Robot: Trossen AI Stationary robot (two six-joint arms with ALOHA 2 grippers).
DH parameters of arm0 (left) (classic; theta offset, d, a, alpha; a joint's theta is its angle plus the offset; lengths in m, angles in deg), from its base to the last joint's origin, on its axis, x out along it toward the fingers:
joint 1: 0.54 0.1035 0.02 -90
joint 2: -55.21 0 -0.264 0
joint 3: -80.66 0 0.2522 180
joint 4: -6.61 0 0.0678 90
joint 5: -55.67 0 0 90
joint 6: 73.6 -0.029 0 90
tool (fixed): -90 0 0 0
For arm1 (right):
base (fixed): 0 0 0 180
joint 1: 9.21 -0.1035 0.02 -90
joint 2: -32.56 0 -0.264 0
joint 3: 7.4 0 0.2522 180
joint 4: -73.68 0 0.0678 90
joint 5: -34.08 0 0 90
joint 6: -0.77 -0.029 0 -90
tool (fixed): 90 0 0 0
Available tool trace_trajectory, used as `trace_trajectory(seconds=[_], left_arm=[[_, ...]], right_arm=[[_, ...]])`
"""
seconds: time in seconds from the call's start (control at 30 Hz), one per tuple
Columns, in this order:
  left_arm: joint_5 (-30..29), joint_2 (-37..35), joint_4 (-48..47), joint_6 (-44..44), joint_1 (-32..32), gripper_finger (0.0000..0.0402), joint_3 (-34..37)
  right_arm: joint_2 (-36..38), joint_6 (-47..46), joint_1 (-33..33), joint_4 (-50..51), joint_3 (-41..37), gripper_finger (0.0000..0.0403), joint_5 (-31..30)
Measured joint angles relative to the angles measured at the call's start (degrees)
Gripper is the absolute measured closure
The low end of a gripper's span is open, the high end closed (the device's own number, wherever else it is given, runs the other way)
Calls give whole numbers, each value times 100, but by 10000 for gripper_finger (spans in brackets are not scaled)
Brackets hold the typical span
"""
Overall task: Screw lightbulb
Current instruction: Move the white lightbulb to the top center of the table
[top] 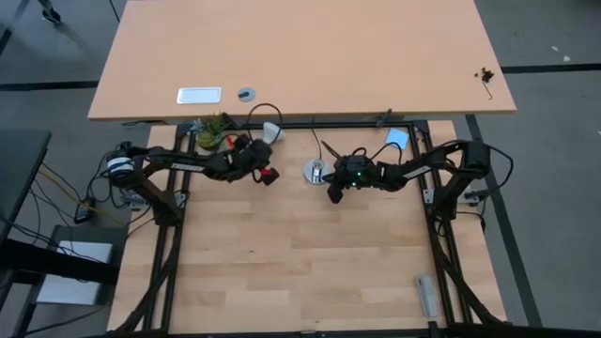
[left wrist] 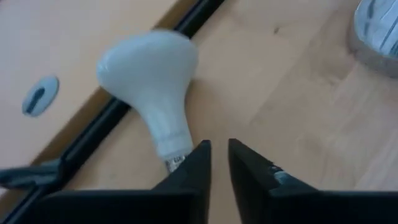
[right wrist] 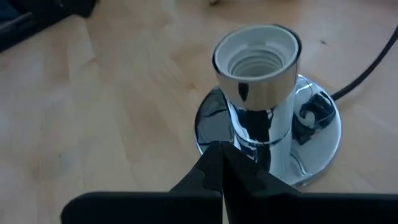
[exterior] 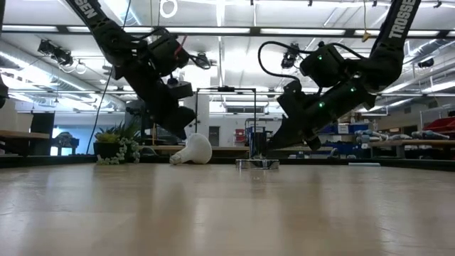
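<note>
Pale wooden desk (top: pixel 300 56), grey floor (top: pixel 554 169), bright ceiling strip lights (exterior: pixel 234 30), cluttered shelves (exterior: pixel 419 135)

Tabletop (right wrist: pixel 93 112) is showing pale wood planks, matt, fine grain. Lightbulb (left wrist: pixel 152 81) is looking like frosted white glass, smooth, satin sheen. Beside it, the socket (right wrist: pixel 264 74) is reading as polished chrome, mirror-glossy, with a white ribbed plastic insert; its base disc (right wrist: pixel 323 134) is reflecting likewise. Both end effectors, left (left wrist: pixel 217 163) and right (right wrist: pixel 222 165), are showing matt black plastic.
</note>
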State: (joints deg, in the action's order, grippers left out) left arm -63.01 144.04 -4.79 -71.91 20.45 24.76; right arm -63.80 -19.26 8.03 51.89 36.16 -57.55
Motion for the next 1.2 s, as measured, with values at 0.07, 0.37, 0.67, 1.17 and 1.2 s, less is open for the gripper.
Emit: trace_trajectory(seconds=[0.07,0.37,0.67,1.17,1.2], left_arm=[[-11,16,-66,127,14,320,25],[462,136,40,643,541,198,27],[688,848,736,630,828,162,27],[717,1098,892,608,944,236,-6],[720,1098,854,612,939,244,-6]], right_arm=[[0,-57,-2,-45,0,396,21],[0,-127,-23,-170,0,396,171],[0,-102,-24,-217,0,396,173],[0,-83,-24,-225,0,396,173],[0,-83,-24,-229,0,396,175]])
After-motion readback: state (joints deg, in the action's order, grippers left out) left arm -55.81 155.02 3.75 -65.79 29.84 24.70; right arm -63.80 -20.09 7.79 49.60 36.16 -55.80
